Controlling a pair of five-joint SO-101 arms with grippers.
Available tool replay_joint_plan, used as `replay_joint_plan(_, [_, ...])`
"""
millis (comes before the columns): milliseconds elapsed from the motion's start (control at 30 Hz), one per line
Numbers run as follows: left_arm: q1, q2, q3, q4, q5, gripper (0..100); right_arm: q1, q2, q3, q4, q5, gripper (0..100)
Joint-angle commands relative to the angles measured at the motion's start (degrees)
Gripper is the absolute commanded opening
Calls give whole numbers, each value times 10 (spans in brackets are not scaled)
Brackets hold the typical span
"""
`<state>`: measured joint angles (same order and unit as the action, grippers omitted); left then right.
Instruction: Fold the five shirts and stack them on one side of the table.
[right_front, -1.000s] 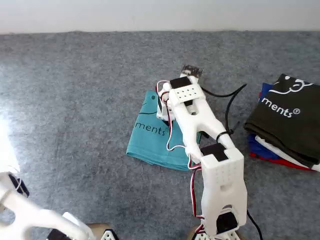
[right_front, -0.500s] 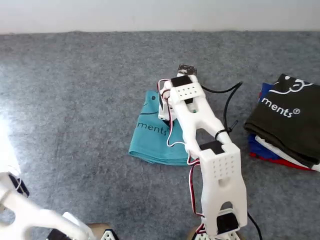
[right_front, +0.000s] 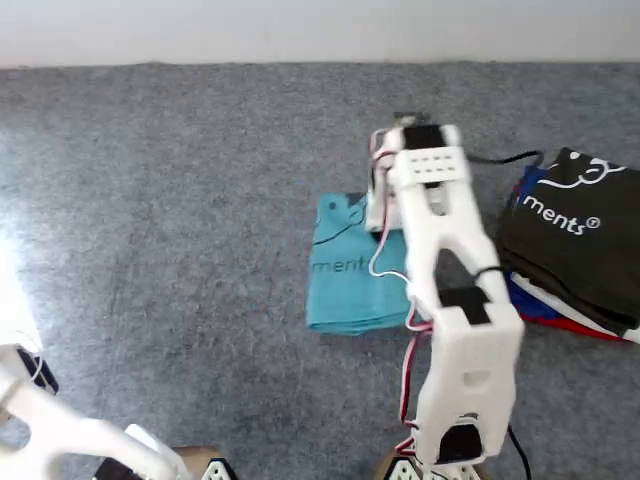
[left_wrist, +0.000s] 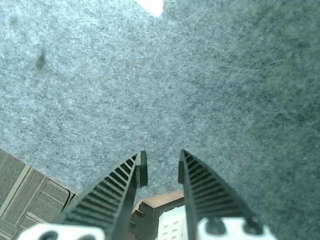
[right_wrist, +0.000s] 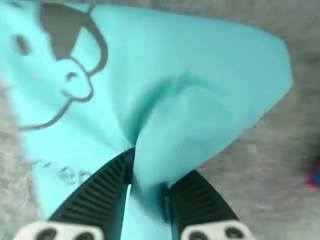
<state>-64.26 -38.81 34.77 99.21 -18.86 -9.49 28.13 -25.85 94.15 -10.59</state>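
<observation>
Counting the shirts gives five: one teal shirt (right_front: 345, 290) lying alone and four in a stack (right_front: 570, 250) at the right edge of the desk (right_front: 180, 200), with a black shirt (right_front: 575, 235) on top and white (right_front: 545, 290), blue (right_front: 520, 295) and red (right_front: 560, 322) edges showing under it. The teal shirt is folded into a rough rectangle and sits right of the desk's middle, near the stack. Its long axis runs from the front edge toward the back edge, tilted slightly, and its dark print reads across the short way, toward the right edge. The right arm (right_front: 450, 300) stretches from the front edge over the teal shirt's right side and hides the gap between that shirt and the stack. The right claw (right_wrist: 150, 172) is closed on the teal shirt, and a ridge of cloth rises between its two black ribbed fingers. The left arm (right_front: 50, 425) sits at the front left corner. The left claw (left_wrist: 161, 160) hangs over bare grey felt near the front edge, its fingers a narrow gap apart and gripping nothing.
</observation>
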Motion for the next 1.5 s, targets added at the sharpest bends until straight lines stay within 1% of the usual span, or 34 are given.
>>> replay_joint_plan(0, [-4, -10, -1, -2, 2, 115, 34, -123, -12, 10, 41, 9])
replay_joint_plan(200, [-2, -10, -1, -2, 2, 115, 94, -238, -12, -12, 94, 9])
replay_joint_plan(367, [-2, -10, -1, -3, 2, 115, 167, -275, -12, -53, 124, 9])
replay_joint_plan(567, [-2, -10, 5, -4, 2, 115, 247, -270, -8, -102, 147, 9])
replay_joint_plan(700, [-2, -10, 10, -9, 2, 115, 297, -225, -6, -143, 183, 9])
replay_joint_plan(833, [-2, -10, 10, -9, 2, 115, 347, -179, -7, -182, 190, 9])
replay_joint_plan(1000, [-1, -10, 10, -9, 2, 115, 378, -138, -8, -196, 267, 23])
replay_joint_plan(1067, [-1, -10, 10, -9, 2, 115, 393, -135, -9, -194, 268, 85])
replay_joint_plan(1200, [-1, -10, 10, -9, 2, 115, 423, -161, -9, -190, 240, 307])
replay_joint_plan(1267, [-1, -10, 10, -9, 2, 115, 432, -183, -9, -190, 223, 391])
replay_joint_plan(1333, [-1, -10, 10, -9, 2, 115, 432, -205, -9, -190, 220, 417])
replay_joint_plan(1467, [-1, -12, 10, -9, 0, 115, 432, -240, -9, -189, 220, 374])
